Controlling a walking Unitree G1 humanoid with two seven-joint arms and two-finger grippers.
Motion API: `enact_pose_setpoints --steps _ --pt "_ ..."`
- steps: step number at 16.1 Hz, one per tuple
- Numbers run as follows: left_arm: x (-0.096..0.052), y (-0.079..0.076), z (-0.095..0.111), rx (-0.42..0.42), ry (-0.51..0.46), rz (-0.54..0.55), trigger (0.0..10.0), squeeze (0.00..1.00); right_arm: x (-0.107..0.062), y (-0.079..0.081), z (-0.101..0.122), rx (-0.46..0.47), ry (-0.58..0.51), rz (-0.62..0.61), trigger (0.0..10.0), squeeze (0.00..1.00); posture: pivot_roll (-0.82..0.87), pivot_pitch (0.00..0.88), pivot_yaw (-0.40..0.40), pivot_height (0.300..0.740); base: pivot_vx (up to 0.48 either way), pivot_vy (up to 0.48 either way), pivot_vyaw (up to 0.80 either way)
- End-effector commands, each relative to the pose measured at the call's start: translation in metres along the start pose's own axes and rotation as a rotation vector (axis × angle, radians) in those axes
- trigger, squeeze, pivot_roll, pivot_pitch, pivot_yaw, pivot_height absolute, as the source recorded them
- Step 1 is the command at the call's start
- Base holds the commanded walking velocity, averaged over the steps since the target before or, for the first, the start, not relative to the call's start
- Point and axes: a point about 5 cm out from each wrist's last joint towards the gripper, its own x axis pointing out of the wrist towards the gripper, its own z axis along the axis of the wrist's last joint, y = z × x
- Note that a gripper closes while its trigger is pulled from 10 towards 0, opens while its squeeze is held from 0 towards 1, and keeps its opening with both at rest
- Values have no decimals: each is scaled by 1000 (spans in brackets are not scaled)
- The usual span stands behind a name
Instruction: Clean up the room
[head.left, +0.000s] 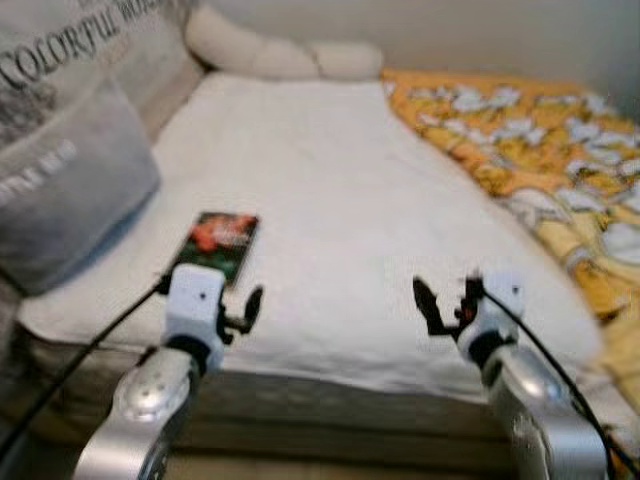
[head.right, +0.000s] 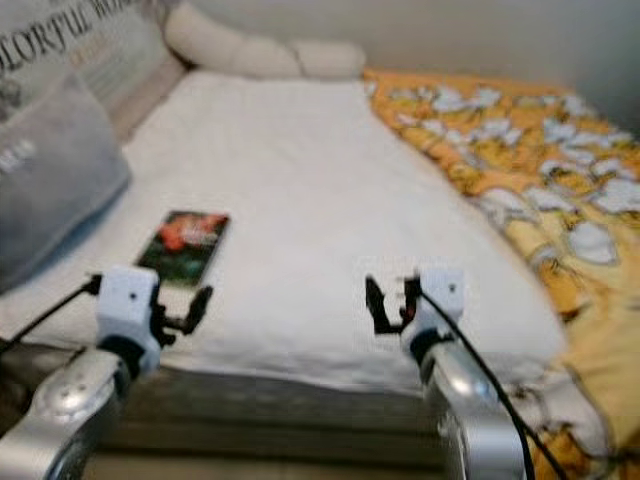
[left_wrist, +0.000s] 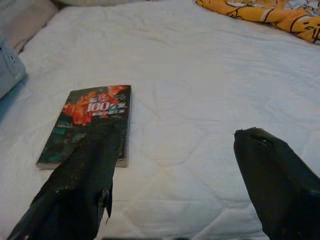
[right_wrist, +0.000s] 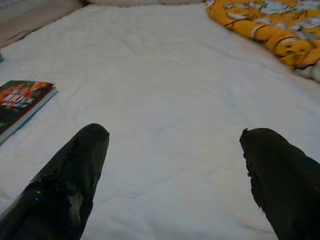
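- Our left gripper (head.left: 243, 311) hangs over the bed's near edge toward its left corner, fingers spread wide and empty, as the left wrist view makes plain.
- Just beyond those fingers lies the book (head.left: 218, 244), flat on the white mattress cover (head.left: 330, 190), dark cover up with a red-orange picture, close to the near left corner and not yet touched.
- Our right gripper (head.left: 441, 303) hovers over the same near edge, further toward the right corner, fingers equally wide apart and holding nothing; below it we see only bare white cover.
- Further out, a grey pillow (head.left: 70, 185) leans at the left edge of the bed, with a printed cushion (head.left: 95, 45) behind it at the far left corner.
- Along the far edge runs a cream bolster (head.left: 270, 52).
- The orange cartoon-print quilt (head.left: 545, 150) lies bunched down the right edge, spilling over toward the near right corner.
- We judge the tidying to be barely begun: the book is the one loose item on the bed and waits to be picked up, most likely by the left gripper, and the rumpled quilt looks like work left to do.
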Motion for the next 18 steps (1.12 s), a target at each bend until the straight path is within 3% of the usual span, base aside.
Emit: enact_pose_setpoints --steps 1,6,10,18 --pt "1 -4 4 1 -20 -9 10000 0 0 -7 -3 -8 25 -17 10000 0 -45 0 -9 740 0 -446 0" --pt "-1 -1 1 6 -22 27 10000 0 2 -3 0 14 14 11 10000 0 -45 0 -28 740 0 -439 0" --pt "-2 5 2 23 -36 64 10000 0 0 2 -10 39 60 36 10000 0 -41 0 -26 740 0 -393 0" --pt "0 8 5 -14 -62 72 10000 0 2 7 -5 46 74 60 10000 0 -47 0 -18 740 0 0 -50"
